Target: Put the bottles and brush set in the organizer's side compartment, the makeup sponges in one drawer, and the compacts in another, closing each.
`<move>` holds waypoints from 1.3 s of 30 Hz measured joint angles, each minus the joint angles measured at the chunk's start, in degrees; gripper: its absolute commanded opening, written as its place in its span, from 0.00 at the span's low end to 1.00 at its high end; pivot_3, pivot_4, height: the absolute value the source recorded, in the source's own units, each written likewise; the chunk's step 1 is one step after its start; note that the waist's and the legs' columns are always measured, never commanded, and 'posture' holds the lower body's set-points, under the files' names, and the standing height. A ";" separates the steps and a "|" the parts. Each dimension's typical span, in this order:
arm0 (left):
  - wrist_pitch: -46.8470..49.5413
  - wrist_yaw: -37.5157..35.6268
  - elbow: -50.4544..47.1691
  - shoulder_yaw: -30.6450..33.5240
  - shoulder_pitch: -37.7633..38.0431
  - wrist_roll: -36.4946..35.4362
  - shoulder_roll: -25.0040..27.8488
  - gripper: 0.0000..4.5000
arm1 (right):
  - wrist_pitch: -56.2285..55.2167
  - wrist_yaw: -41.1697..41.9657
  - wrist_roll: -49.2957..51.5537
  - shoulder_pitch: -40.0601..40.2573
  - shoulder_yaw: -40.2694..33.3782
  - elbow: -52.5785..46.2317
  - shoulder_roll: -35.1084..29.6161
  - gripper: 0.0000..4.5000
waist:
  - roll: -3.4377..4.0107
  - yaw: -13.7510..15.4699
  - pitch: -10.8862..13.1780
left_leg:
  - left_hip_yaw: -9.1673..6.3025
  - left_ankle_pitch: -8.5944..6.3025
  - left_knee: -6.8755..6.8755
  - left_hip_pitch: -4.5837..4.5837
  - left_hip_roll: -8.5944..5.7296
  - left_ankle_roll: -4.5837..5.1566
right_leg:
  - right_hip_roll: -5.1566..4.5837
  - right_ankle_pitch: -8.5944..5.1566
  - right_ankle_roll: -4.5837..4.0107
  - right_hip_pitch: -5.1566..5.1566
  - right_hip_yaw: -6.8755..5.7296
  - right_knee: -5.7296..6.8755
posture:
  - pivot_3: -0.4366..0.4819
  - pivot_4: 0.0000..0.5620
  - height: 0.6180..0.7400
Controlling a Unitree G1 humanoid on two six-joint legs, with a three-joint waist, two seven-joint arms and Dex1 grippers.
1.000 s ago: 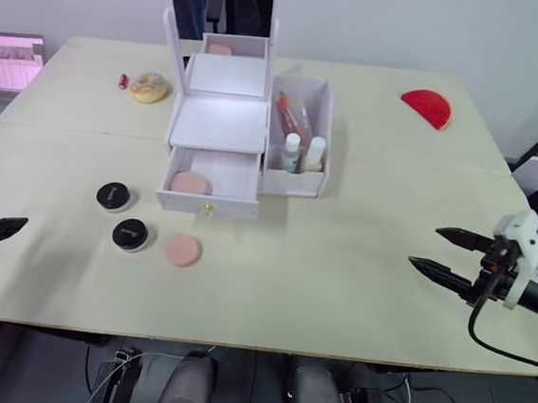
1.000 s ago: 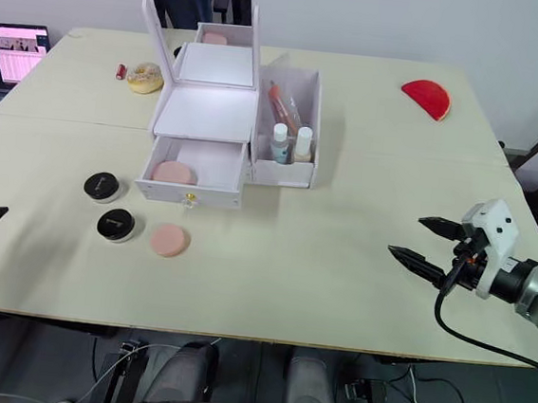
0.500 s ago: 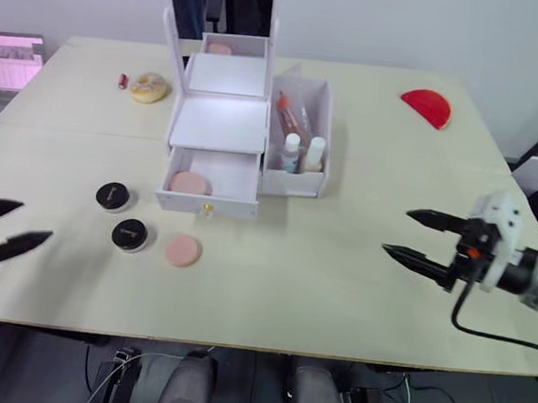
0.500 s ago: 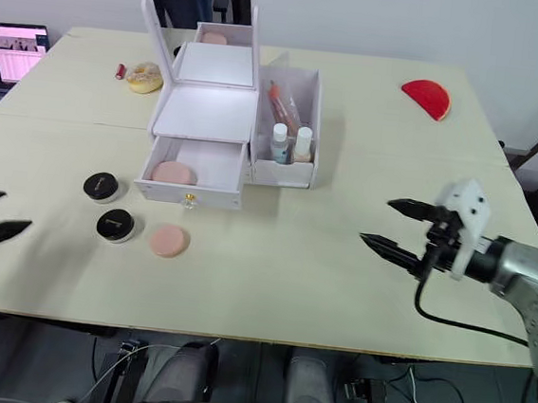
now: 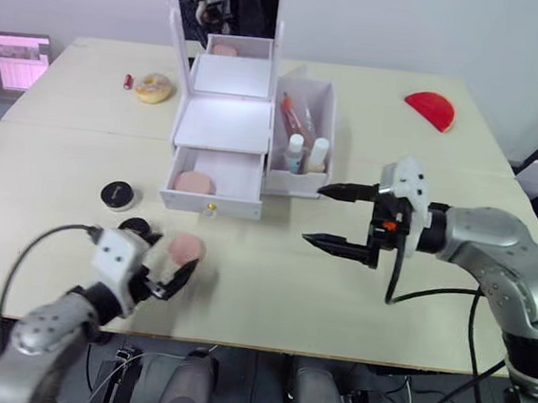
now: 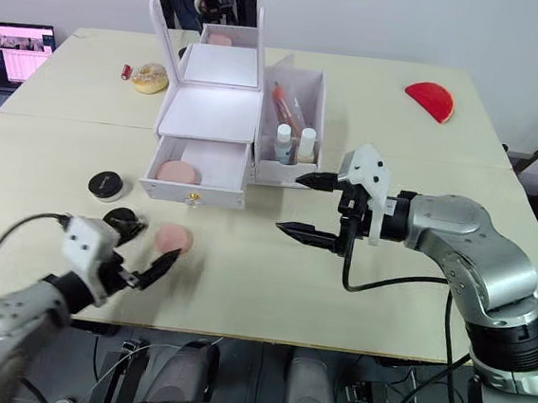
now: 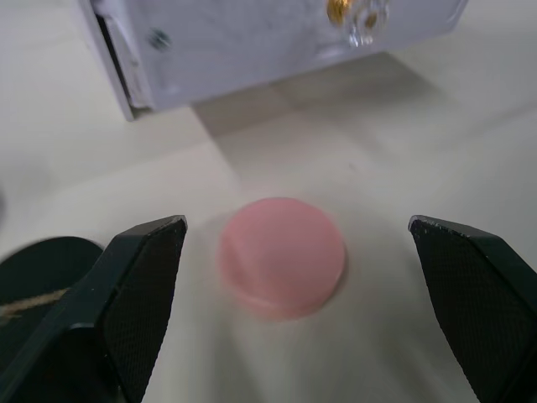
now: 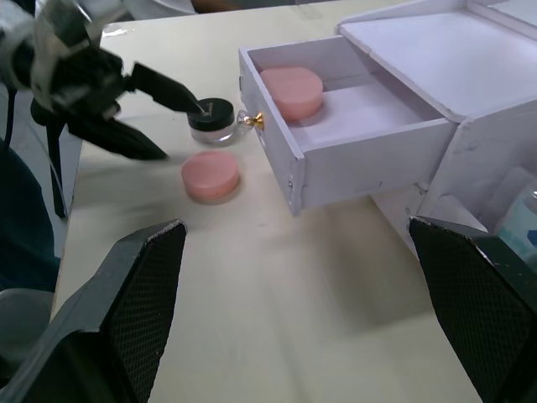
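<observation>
Both pincers, spread wide, have moved inward, the left pincer [image 5: 160,269] flanking the pink sponge [image 5: 186,248].

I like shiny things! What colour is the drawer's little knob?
Gold: the knob shows best in the right wrist view.

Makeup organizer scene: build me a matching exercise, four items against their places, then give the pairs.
Items:
1. pink sponge
2. second pink sponge
3. two small bottles
4. red half-round object

Places:
A. side compartment
B. table's far right corner
C. on the table, before the open left hand
D. inside the open drawer

Pairs: 1-C, 2-D, 3-A, 4-B
</observation>
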 measured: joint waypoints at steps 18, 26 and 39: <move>-0.18 9.71 6.41 -6.93 -4.75 7.57 -6.46 0.99 | 4.07 -0.41 0.59 -0.40 0.20 -1.31 -0.32 1.00 | 0.01 0.02 -0.01 | -0.01 -0.01 0.13 -0.04 0.00 0.01 | 0.00 0.00 -0.01 0.00 -0.01 0.02 | 0.48 0.27 1.00; 1.07 9.05 8.11 -7.43 -6.06 7.01 -6.43 0.99 | 5.28 -1.73 0.75 -0.19 -0.65 -2.46 -0.41 1.00 | 0.02 0.01 0.00 | -0.01 -0.01 0.14 -0.05 0.00 0.01 | 0.00 0.00 -0.01 0.00 -0.01 0.02 | 0.48 0.27 1.00; 1.00 8.39 8.04 -7.25 -5.95 6.87 -5.32 0.60 | 5.59 -2.53 1.18 -0.19 -1.03 -2.63 -0.40 1.00 | 0.02 -0.02 -0.01 | -0.01 -0.01 0.14 -0.05 0.00 0.01 | 0.00 0.00 -0.01 0.00 -0.01 0.01 | 0.48 0.27 1.00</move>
